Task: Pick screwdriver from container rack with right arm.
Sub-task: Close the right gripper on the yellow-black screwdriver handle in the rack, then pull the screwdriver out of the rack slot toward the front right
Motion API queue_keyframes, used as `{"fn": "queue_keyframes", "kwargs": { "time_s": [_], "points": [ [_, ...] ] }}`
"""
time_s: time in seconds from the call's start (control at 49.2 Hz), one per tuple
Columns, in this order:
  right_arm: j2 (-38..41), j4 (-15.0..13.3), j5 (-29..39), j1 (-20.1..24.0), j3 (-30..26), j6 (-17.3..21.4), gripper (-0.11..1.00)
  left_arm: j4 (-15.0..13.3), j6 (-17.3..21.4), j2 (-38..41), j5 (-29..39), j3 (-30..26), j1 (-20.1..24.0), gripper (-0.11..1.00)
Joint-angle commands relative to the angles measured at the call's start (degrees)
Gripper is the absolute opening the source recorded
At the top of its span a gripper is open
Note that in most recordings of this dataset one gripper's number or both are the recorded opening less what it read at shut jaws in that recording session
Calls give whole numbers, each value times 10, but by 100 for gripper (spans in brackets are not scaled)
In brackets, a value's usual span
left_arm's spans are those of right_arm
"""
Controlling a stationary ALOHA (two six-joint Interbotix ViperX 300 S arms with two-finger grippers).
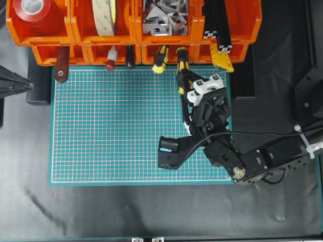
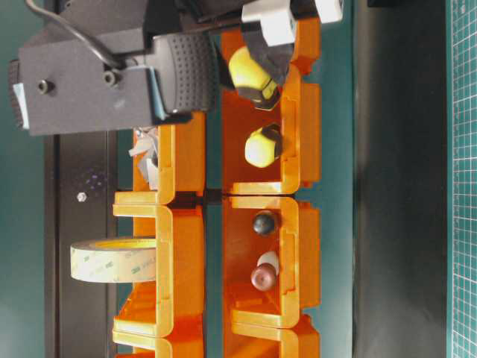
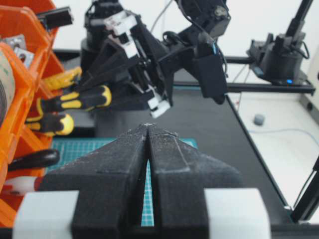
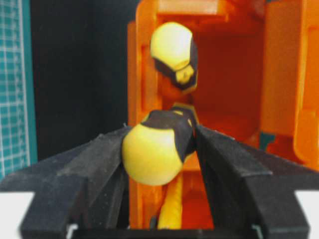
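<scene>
- Clamping the screwdriver (image 4: 152, 152) handle: right end effector (image 4: 158, 149), one black finger (image 4: 94, 169) on each side of the yellow-and-black butt, seen head-on in the right wrist view.
- Screwdriver (image 1: 182, 64) sitting at the front edge of the container rack (image 1: 75, 38), lower tier, handle sticking out over the top edge of the green mat (image 1: 116, 131); shaft hidden inside the bin.
- Right end effector (image 1: 184, 80) in the overhead view mostly masked by the white blocks and wrist body; fingertips hard to separate from the handle there.
- Second yellow-and-black handled tool (image 1: 160, 58) lying just left of the screwdriver in the same lower tier, untouched; only its handle end visible.
- Red-handled tool (image 1: 111, 59) and dark-handled tool (image 1: 130, 56) further left in the lower tier, tips hidden in the bins.
- Left end effector (image 3: 148, 130) pressed together, tips meeting with only a thin slit behind them; just its dark cone cut off at the left edge overhead.
- Tape roll (image 1: 106, 16) and red tape (image 1: 35, 11) in upper bins, cropped by the frame top.
- Table-level view turned sideways; camera housing blocking the upper left, grip itself cut off at the top edge.
- Black tabletop (image 1: 151, 212) around the mat.
</scene>
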Motion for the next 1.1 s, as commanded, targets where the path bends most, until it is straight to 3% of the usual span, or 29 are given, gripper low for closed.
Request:
{"fn": "queue_keyframes", "kwargs": {
  "time_s": [0.0,0.244,0.61,0.874,1.077],
  "points": [
    [-14,15,7,25,-9,1,43,2,-2,3,-3,-8,-2,0],
    [-17,40,78,88,-27,0,43,2,-2,3,-3,-8,-1,0],
    [-12,39,187,167,-98,-9,40,2,-4,2,11,-8,-2,0],
    [8,40,263,208,-151,-54,40,2,-4,-4,12,-10,-2,0],
    [28,30,260,245,-185,-89,40,2,-3,-18,18,-14,-1,0]
  ]
}}
